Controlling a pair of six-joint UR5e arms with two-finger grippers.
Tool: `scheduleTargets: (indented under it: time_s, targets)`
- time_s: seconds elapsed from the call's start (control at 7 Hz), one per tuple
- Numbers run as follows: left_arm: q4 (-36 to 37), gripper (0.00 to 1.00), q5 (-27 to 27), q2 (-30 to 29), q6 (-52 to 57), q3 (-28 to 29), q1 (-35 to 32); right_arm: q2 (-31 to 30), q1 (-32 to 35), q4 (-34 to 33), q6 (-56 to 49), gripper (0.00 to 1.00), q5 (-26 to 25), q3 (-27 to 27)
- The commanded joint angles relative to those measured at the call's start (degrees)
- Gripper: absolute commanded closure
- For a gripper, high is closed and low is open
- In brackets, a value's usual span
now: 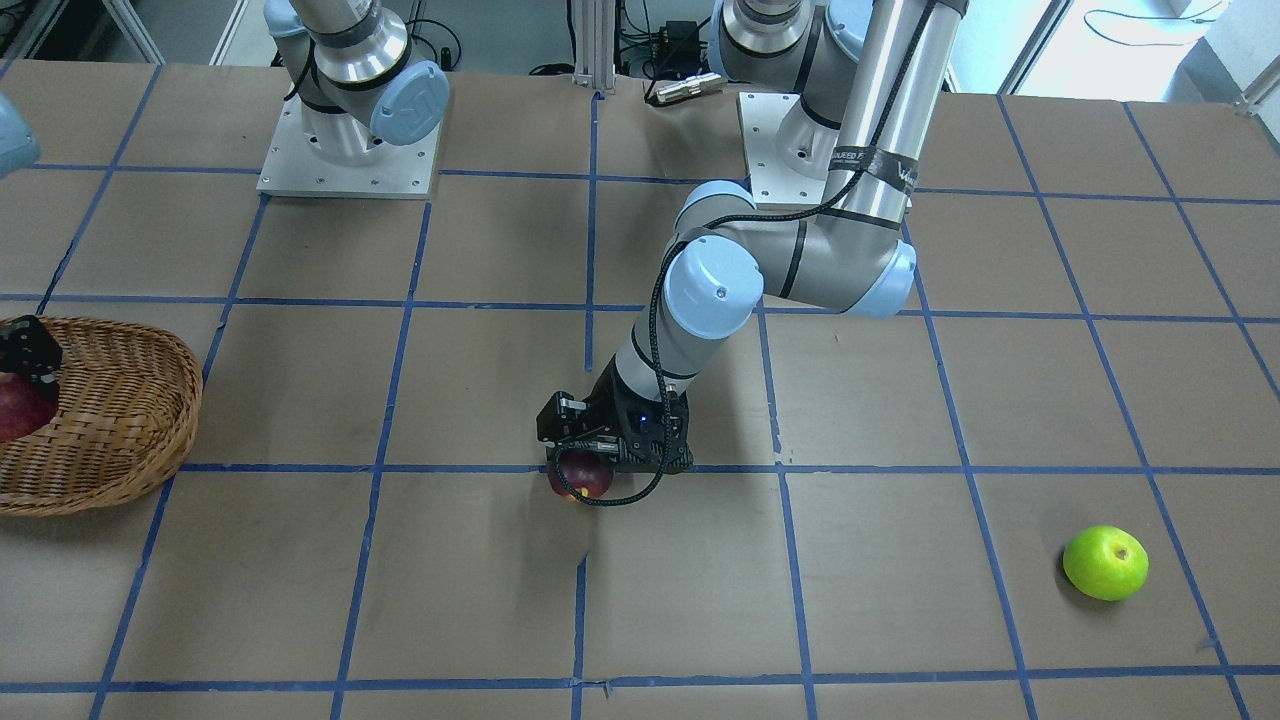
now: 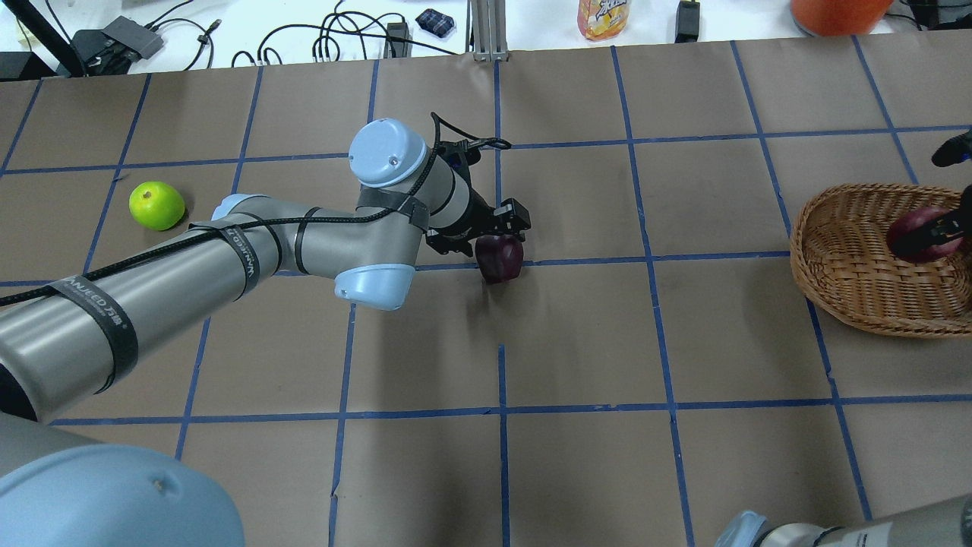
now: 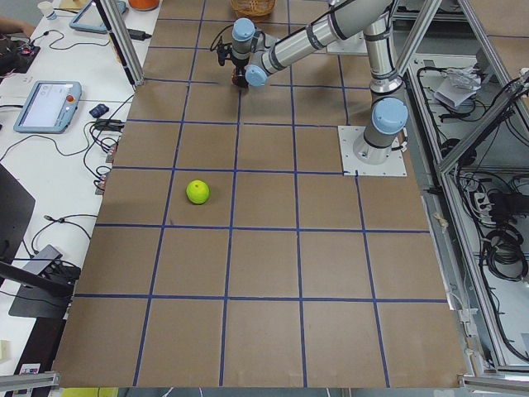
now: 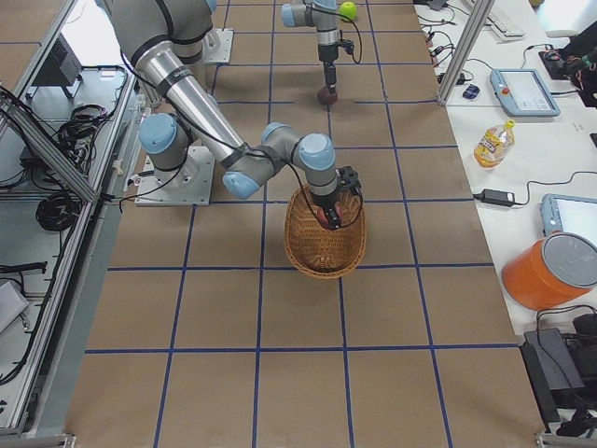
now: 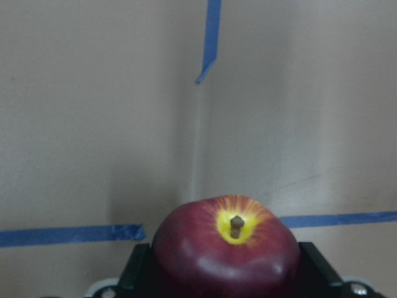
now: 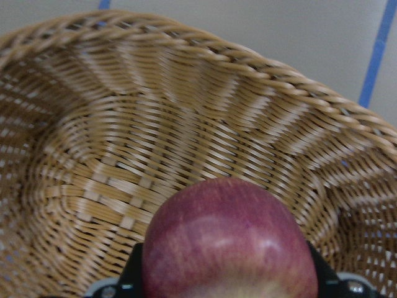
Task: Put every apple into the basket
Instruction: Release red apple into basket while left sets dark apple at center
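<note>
My left gripper [image 1: 588, 462] is opening around the dark maroon apple [image 1: 579, 478] with a yellow patch, low over the table's middle by a blue tape line. The left wrist view shows this apple [image 5: 226, 257] between the black fingers [image 5: 133, 276]. My right gripper [image 2: 942, 228] is shut on the red apple [image 2: 917, 235] and holds it just inside the wicker basket [image 2: 843, 266]. The right wrist view shows this apple [image 6: 226, 245] over the basket's woven floor [image 6: 111, 174]. The green apple [image 2: 156, 205] lies alone on the table on my left side, on the right in the front view [image 1: 1105, 563].
The two arm base plates [image 1: 350, 150] stand at my edge of the table. A bottle [image 2: 605, 17], cables and an orange bucket [image 2: 835, 11] lie beyond the far edge. The left arm's wrist [image 2: 380, 273] hangs over the middle of the table.
</note>
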Motion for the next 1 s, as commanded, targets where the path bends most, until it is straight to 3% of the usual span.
scheduleTargets:
  time_s: [0.0,0.14,0.29,0.57,0.71,0.86]
  targets:
    - [-0.3,0.0,-0.5,1.8,1.5,0.3,4.2,6.0,-4.9,-4.5,-4.4,0.69,3.9,-2.3]
    - [-2.4,0.0,-0.6,3.1,4.8,0.5,7.8,6.0,-4.9,-4.0,-4.2,0.43,4.1,-2.6]
    - [-9.1,0.0,-0.6,5.1,10.7,0.9,12.3,5.9,-4.9,-3.1,-4.1,0.0,4.1,-1.8]
    - [-22.9,0.0,1.8,9.6,29.7,2.4,23.8,3.2,-4.6,0.5,-4.2,0.0,4.1,-1.1]
    - [-24.5,0.0,13.8,9.6,42.1,3.4,30.8,-0.6,-3.2,5.6,-3.9,0.0,4.1,-1.1]
    - [-24.8,0.0,21.6,8.0,49.0,6.0,37.0,-3.9,2.3,9.7,-3.0,0.0,3.5,-1.2]
